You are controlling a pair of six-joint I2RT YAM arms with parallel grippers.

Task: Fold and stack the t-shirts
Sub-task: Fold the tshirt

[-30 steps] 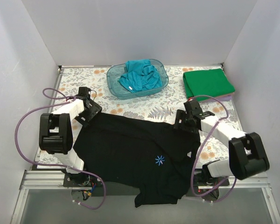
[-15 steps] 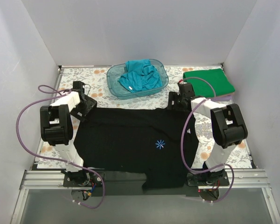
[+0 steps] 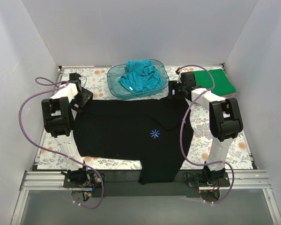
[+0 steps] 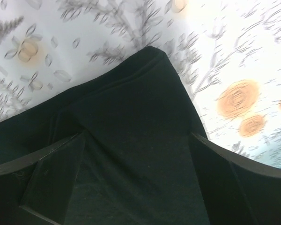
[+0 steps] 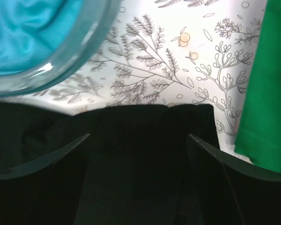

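The black t-shirt (image 3: 131, 136) with its blue-white starburst (image 3: 155, 134) lies spread flat on the floral table, a sleeve hanging over the near edge. My left gripper (image 3: 83, 96) is at the shirt's far left corner, and my right gripper (image 3: 174, 91) is at its far right corner. In the left wrist view the fingers (image 4: 61, 159) stand apart with black cloth (image 4: 131, 117) between them. The right wrist view shows the same (image 5: 140, 140). The green t-shirt (image 3: 210, 82) lies folded at the far right. The teal t-shirt (image 3: 140, 77) is bunched in the tub.
The translucent blue tub (image 3: 113, 75) stands at the far middle, just beyond the shirt's far edge and close to my right gripper; its rim shows in the right wrist view (image 5: 84, 42). White walls enclose the table on three sides.
Both grippers moved away from the bases toward the far side, drawing the black shirt's far edge with them. The shirt now lies flatter and further back.
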